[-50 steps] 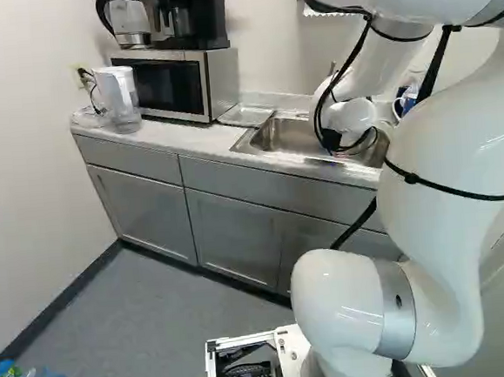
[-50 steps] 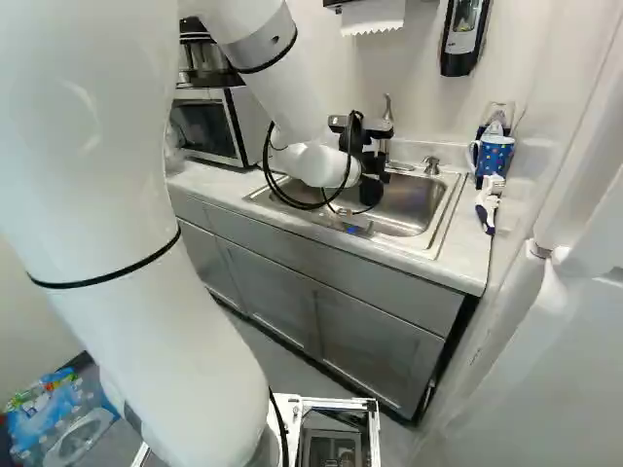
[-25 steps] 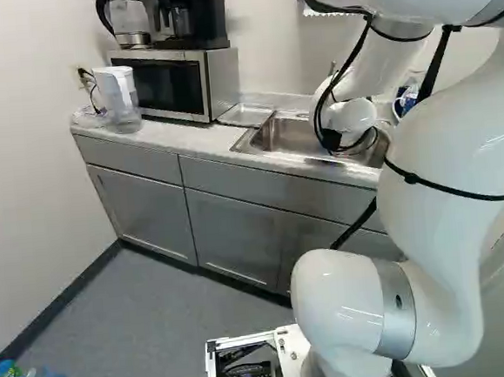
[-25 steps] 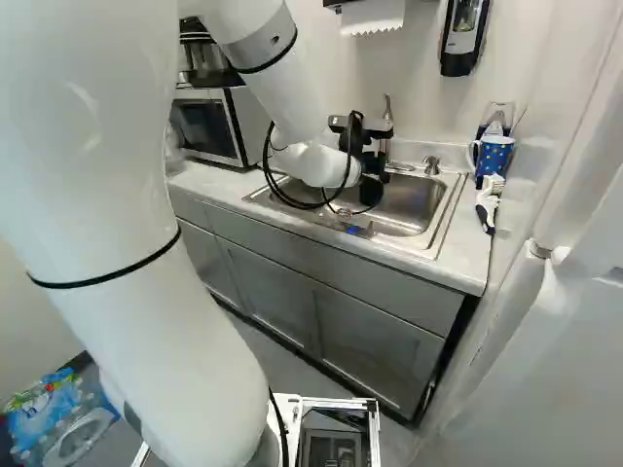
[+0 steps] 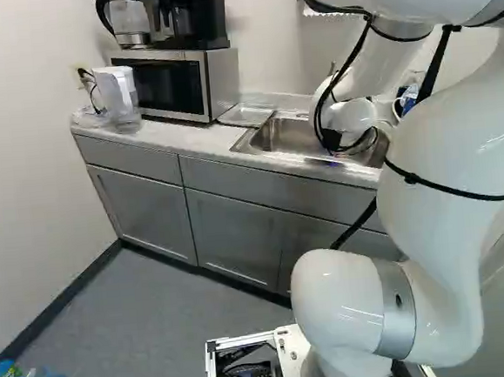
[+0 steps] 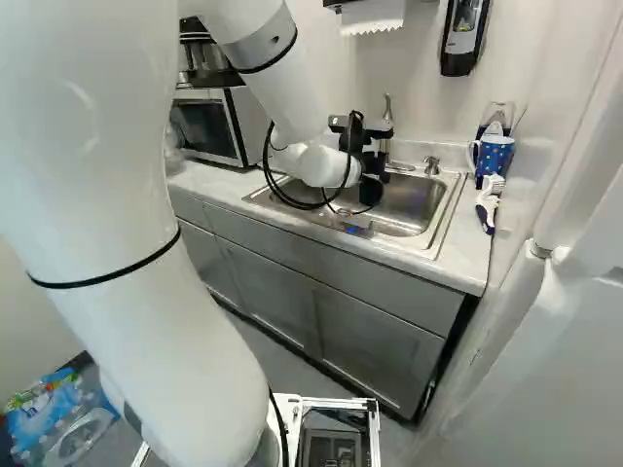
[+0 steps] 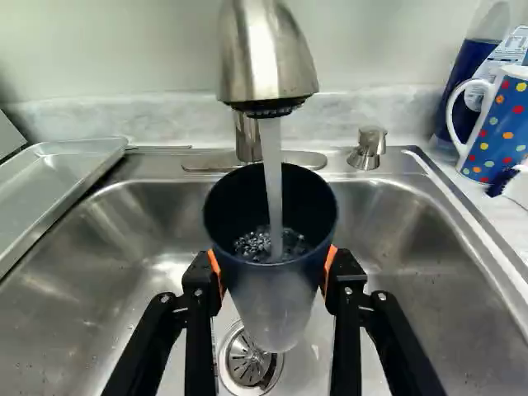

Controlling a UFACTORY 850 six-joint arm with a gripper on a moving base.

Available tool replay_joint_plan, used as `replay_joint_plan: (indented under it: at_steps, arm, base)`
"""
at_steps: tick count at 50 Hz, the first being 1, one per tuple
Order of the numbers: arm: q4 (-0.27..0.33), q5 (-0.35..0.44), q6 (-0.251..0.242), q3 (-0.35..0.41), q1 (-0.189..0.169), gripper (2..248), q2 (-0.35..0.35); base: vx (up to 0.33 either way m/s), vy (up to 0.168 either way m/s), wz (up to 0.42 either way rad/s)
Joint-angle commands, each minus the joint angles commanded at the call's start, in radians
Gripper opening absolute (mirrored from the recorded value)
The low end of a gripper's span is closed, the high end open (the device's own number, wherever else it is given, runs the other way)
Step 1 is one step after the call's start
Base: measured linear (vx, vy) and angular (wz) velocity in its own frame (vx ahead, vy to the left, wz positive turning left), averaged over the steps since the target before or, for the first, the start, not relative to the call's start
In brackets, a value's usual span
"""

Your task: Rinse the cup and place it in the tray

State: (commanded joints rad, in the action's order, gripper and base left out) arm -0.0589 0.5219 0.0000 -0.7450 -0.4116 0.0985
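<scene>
Metal sink (image 7: 74, 272) is sitting under dk cup (image 7: 272, 289); gripper (image 6: 374, 165) is clamping it both sides, faucet (image 7: 266, 62) running H2O (image 7: 271, 186) in.

From behind the glossy white arm (image 5: 437, 156), the left and right base views looked ahead and slightly down, sharing the grey-fronted, pale-topped bench (image 5: 169, 136) and rectangular stainless-steel sink (image 6: 419, 202); the wrist view faced that sink close up, sharing the shallow silver tray (image 7: 62, 177) with the left.
</scene>
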Motion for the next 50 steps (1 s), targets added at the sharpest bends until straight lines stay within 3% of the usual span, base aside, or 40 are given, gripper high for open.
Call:
replay_joint_plan:
  at_steps: [50]
  arm:
    - [0.000,0.000,0.000,0.000,0.000,126,0.000]
  base:
    - [0.000,0.000,0.000]
